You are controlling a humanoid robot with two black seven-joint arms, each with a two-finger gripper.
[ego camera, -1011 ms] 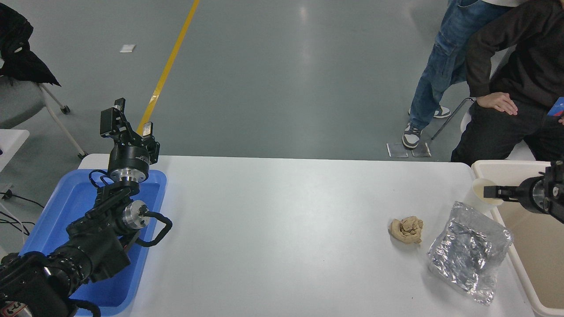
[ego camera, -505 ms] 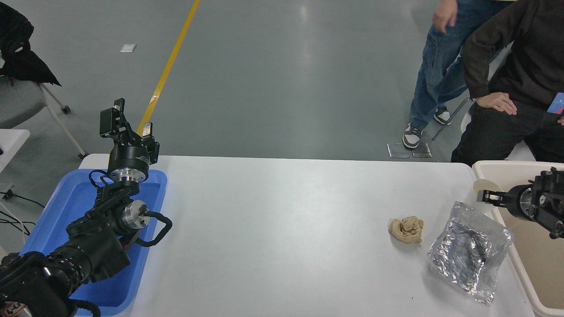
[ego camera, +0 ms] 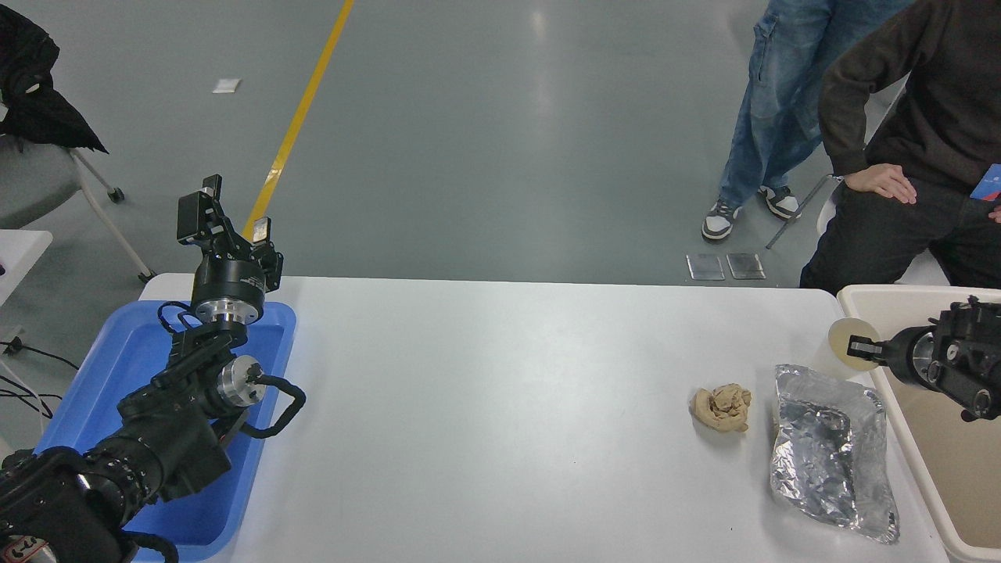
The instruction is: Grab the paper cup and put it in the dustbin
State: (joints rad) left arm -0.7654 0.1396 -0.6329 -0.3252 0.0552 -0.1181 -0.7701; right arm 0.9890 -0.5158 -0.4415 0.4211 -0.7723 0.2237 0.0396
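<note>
Two black robot arms work a white bench (ego camera: 500, 407); the right end effector (ego camera: 860, 347), reaching in from the right edge, has its fingers closed on the small white tapered paper cup (ego camera: 846, 342), which is upright with its cream mouth facing up. The cup sits at the fingertips, just outside the near-left rim of the large rectangular cream-beige plastic dustbin (ego camera: 899, 295), whose open cavity lies behind and below the wrist. To finish cleanly, the arm should likely draw the cup back over the thick rim, well inside the walls, before letting go; a release here would probably drop it onto the bench. A crinkled silver foil bag (ego camera: 833, 450) lies just below the end effector, close to the bin's wall, and a crumpled brown paper wad (ego camera: 722, 407) sits further left of it; neither appears to block the way to the bin. The left end effector (ego camera: 223, 223) is parked far across the bench over a blue plastic tray (ego camera: 117, 367), fingers spread apart and empty. A seated person (ego camera: 923, 148) and a standing person (ego camera: 782, 102) wait beyond the far edge.
</note>
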